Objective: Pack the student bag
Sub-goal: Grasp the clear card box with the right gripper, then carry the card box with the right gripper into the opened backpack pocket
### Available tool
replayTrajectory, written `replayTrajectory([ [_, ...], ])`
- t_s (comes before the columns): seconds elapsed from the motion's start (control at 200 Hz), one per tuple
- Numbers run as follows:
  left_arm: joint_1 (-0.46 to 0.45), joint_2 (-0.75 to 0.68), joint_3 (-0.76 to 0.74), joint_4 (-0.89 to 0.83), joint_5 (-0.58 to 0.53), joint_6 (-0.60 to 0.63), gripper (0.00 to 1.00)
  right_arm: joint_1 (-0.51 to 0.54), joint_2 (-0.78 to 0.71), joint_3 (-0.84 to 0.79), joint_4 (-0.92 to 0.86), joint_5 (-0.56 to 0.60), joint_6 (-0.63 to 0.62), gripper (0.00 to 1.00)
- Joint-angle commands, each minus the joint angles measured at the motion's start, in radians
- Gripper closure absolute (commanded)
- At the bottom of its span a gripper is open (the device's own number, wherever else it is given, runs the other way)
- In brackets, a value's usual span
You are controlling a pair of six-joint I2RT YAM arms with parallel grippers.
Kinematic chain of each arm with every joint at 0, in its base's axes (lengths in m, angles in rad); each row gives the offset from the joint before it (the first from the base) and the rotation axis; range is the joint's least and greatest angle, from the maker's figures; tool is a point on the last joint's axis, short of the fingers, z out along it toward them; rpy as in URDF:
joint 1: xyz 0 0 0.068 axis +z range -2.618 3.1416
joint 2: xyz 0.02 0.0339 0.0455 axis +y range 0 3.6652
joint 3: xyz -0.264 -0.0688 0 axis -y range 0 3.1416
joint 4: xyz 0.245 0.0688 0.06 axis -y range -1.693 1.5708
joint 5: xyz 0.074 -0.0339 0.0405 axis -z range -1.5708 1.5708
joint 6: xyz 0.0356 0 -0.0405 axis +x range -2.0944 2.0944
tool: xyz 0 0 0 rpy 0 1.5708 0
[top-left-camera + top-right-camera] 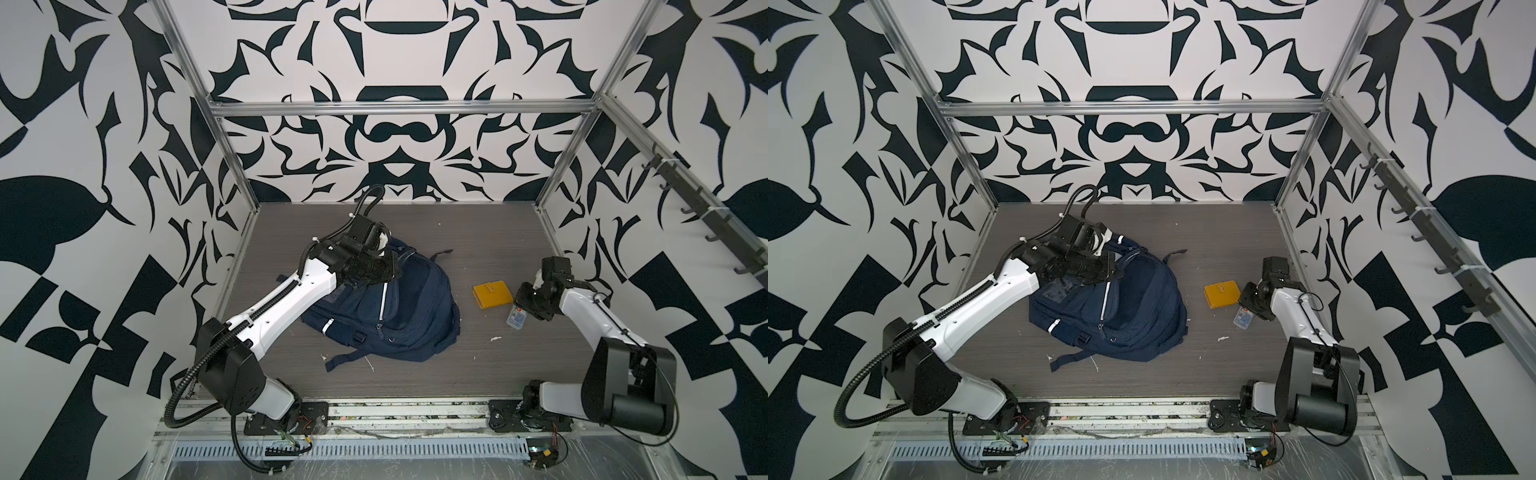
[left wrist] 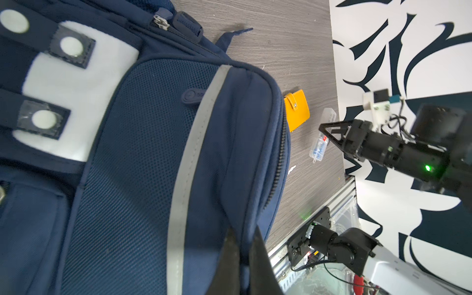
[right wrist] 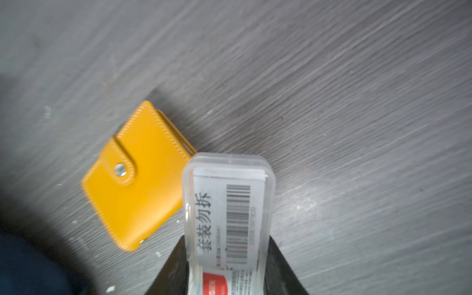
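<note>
Right gripper (image 3: pixel 226 240), clamped on the one clear case (image 3: pixel 229 194) at the right, perhaps barely lifted, could let it slip or bump the one yellow wallet (image 1: pixel 492 294) beside it, while the left gripper (image 2: pixel 244 229), pinching the one student bag (image 1: pixel 399 307) lying centre-left, may lose that fold.
</note>
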Motion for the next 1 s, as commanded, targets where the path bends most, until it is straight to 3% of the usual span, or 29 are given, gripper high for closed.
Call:
replayTrajectory([
  [0.0, 0.018, -0.035, -0.004, 0.095, 0.021, -0.026, 1.00, -0.003, -0.080, -0.016, -0.038, -0.036, 0.050, 1.00],
  [0.265, 0.036, -0.019, -0.005, 0.114, 0.045, -0.033, 1.00, 0.108, -0.246, 0.022, -0.103, -0.062, 0.168, 1.00],
  [0.49, 0.055, -0.004, -0.008, 0.130, 0.074, -0.034, 1.00, 0.333, -0.291, 0.068, -0.071, -0.040, 0.370, 1.00],
  [0.69, 0.056, 0.001, -0.011, 0.145, 0.078, -0.041, 1.00, 0.550, -0.275, 0.127, -0.055, 0.069, 0.498, 1.00],
  [0.995, 0.074, -0.014, -0.030, 0.155, 0.080, -0.049, 1.00, 0.725, -0.190, 0.244, -0.026, 0.131, 0.556, 1.00],
])
